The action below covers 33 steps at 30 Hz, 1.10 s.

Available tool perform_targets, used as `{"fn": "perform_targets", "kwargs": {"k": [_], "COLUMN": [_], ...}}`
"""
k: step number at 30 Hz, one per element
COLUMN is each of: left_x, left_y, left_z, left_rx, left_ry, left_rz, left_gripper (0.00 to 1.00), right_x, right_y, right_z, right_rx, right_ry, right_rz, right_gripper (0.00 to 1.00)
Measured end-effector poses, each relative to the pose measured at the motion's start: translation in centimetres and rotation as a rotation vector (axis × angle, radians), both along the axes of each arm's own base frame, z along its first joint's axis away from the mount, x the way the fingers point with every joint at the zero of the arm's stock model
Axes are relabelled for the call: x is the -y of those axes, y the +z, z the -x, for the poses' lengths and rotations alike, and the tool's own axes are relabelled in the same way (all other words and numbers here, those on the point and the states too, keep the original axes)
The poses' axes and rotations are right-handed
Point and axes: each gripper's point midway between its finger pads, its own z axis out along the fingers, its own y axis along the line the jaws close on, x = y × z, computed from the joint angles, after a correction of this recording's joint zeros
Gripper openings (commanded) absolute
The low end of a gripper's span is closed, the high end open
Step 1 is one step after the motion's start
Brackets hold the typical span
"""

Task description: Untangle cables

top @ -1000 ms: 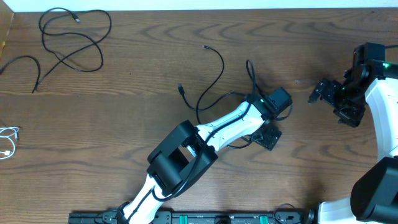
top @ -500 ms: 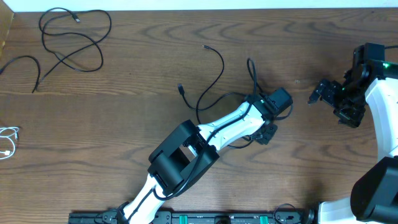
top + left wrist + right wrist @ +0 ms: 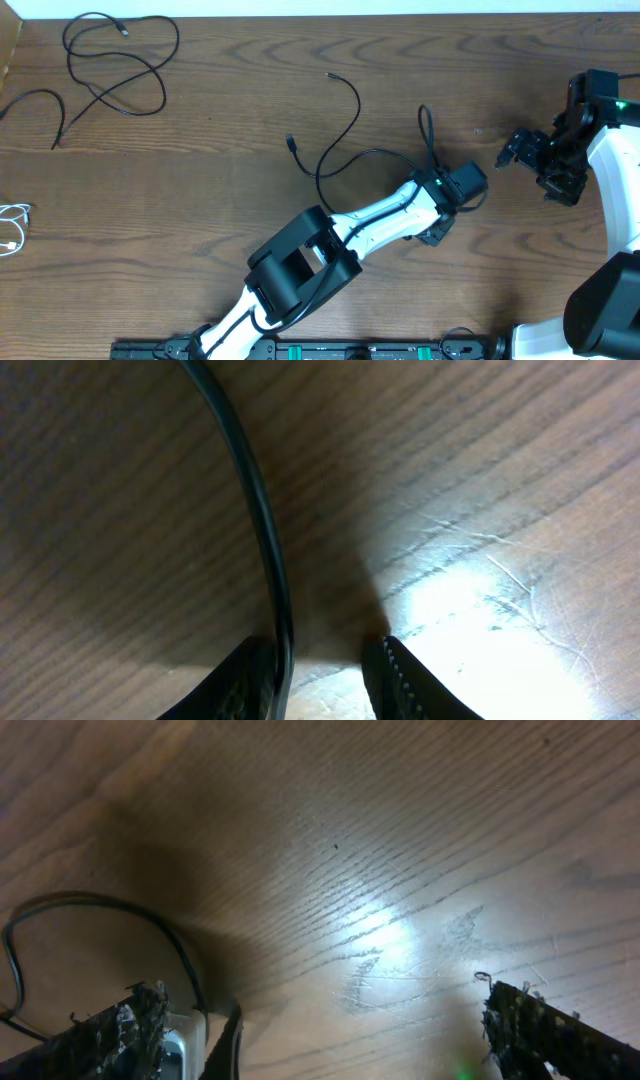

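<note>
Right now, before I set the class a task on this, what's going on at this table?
The left fingers sit low over the table, apart, with a black cable running against one of them, not pinched. The right fingers wait wide apart at the right side, holding nothing. A looped black cable lies in the far left corner and a white cable at the left edge.
</note>
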Motion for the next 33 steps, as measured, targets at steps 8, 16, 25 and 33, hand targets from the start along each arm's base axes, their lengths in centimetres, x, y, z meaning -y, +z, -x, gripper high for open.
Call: {"fn": "perform_targets", "kwargs": {"k": [8, 16, 25, 33], "left_x": [0.0, -1.8, -4.7, -17.4], "left_y": [0.0, 0.2, 13.5, 29.6], "left_z": [0.1, 0.4, -4.9, -8.9], "left_rx": [0.010, -0.021, 0.129, 0.370], "left_ry": [0.001, 0.026, 0.251, 0.612], "left_rz": [-0.007, -0.064, 0.193, 0.482], "left_gripper": [0.08, 0.07, 0.07, 0.07], "right_x": [-0.1, -0.1, -0.1, -0.1], "right_y": [0.0, 0.0, -0.2, -0.5], "right_z": [0.4, 0.4, 0.5, 0.6], "right_rx": [-0.017, -0.017, -0.020, -0.026], "right_ry": [0.000, 0.000, 0.000, 0.000], "right_rz": [-0.003, -0.003, -0.004, -0.005], "right_gripper": [0.99, 0.99, 0.99, 0.99]}}
